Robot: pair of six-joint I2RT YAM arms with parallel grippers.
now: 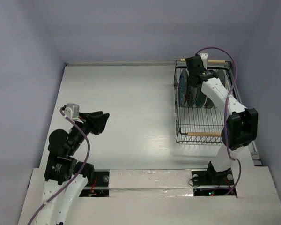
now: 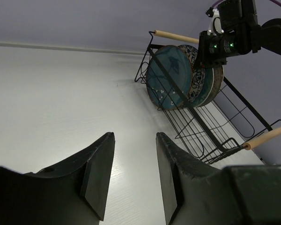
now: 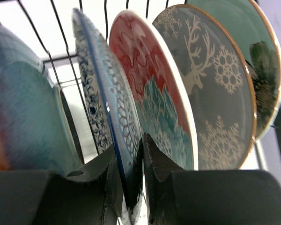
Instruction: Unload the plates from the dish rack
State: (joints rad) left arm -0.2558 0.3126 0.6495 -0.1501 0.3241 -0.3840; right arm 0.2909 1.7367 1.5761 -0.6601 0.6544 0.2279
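Observation:
The black wire dish rack (image 1: 200, 125) stands at the far right of the table, with the plates upright in its far half. In the right wrist view they stand from left to right: dark teal (image 3: 28, 117), white-blue floral (image 3: 105, 93), red-and-teal (image 3: 150, 89), grey-brown with reindeer (image 3: 215, 93), pale green (image 3: 264, 56). My right gripper (image 3: 131, 154) reaches down into the rack (image 1: 195, 70), its fingers closed on either side of the white-blue floral plate's rim. My left gripper (image 2: 135, 136) is open and empty above the table at the left (image 1: 100, 123), far from the rack (image 2: 210, 136).
The rack's two wooden handles lie at its far edge (image 1: 215, 61) and near edge (image 1: 203, 134). The right arm (image 1: 218, 96) arches over the rack. Purple-grey walls enclose the white table (image 1: 131, 103) on three sides.

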